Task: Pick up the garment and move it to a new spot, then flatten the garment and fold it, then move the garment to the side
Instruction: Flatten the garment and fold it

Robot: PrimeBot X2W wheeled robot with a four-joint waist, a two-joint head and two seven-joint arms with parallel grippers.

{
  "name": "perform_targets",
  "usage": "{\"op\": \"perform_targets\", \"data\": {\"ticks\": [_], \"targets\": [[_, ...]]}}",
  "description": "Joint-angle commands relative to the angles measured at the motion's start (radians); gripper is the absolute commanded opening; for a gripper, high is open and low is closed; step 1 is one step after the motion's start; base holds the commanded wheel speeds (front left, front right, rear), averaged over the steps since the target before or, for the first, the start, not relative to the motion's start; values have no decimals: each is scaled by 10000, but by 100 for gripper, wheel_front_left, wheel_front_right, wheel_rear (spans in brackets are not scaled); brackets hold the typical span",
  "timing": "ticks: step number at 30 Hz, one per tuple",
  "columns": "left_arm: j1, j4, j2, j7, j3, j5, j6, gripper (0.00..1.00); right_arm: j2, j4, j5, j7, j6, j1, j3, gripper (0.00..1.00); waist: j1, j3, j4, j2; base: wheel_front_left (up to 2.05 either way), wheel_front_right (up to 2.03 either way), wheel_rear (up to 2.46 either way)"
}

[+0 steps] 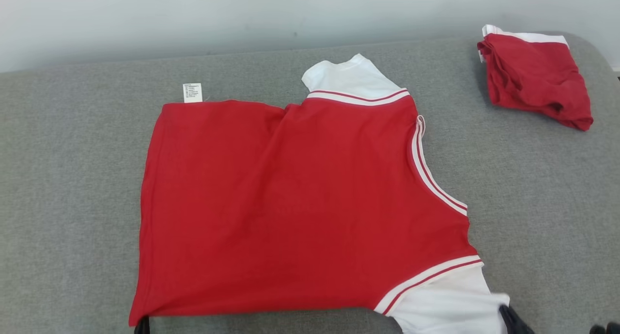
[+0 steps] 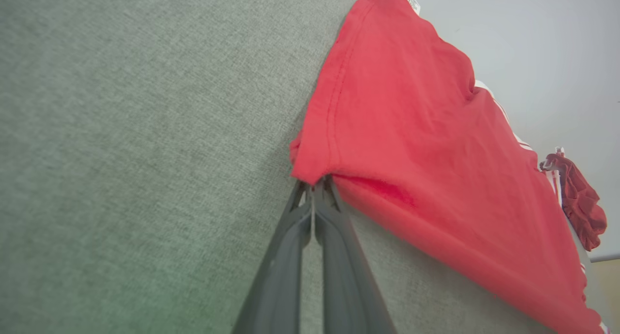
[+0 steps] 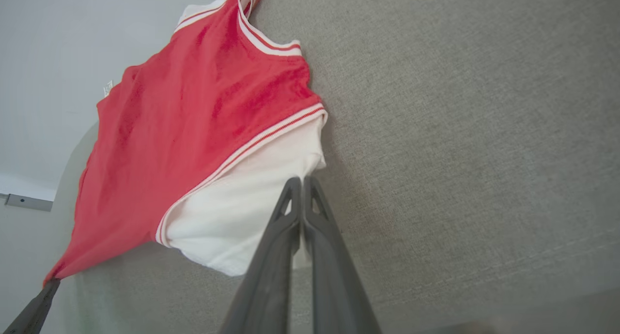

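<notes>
We find the shirt spread flat on the grey pad, centred in the head view with its neckline toward 3 o'clock. The left gripper is closed, pinching the red hem corner at the shirt's 7 o'clock. The right gripper is closed on the white sleeve at 5 o'clock. A folded garment lies well apart at 2 o'clock.

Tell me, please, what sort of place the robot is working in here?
Probably a lab or test space for folding clothes: a grey fabric-covered surface stands against a plain pale wall, with a red and white shirt spread on it and a folded red garment at its far corner.
</notes>
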State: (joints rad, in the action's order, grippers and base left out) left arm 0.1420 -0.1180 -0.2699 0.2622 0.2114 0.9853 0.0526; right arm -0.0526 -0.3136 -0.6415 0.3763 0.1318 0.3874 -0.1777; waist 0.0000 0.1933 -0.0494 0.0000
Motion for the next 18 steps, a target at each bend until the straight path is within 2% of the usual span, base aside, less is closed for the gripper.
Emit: {"op": "perform_targets", "data": {"ticks": [1,5,10,15,18], "targets": [[-57,83,47,33,-41,-92,-31,0,32,-61,-153,-103,-22,-243,6,0,0,-13,70,0,0,0,0],[-392,361,30,1,-4,-268,-22,0,40,-93,-424,-282,-22,-883,133,0,0,0,207,0,0,0,0],[-985,567,-88,-261,188,-434,2,0,2,0,-48,3,-22,-2012,15,0,0,68,383,0,0,0,0],[-1711,343,-247,-602,299,-516,-41,0,-541,640,393,537,-22,-3580,175,0,0,219,448,0,0,0,0],[-2359,22,-348,-771,310,-568,-66,0,-937,1573,661,710,-22,-4923,485,0,0,362,481,0,0,0,0]]}}
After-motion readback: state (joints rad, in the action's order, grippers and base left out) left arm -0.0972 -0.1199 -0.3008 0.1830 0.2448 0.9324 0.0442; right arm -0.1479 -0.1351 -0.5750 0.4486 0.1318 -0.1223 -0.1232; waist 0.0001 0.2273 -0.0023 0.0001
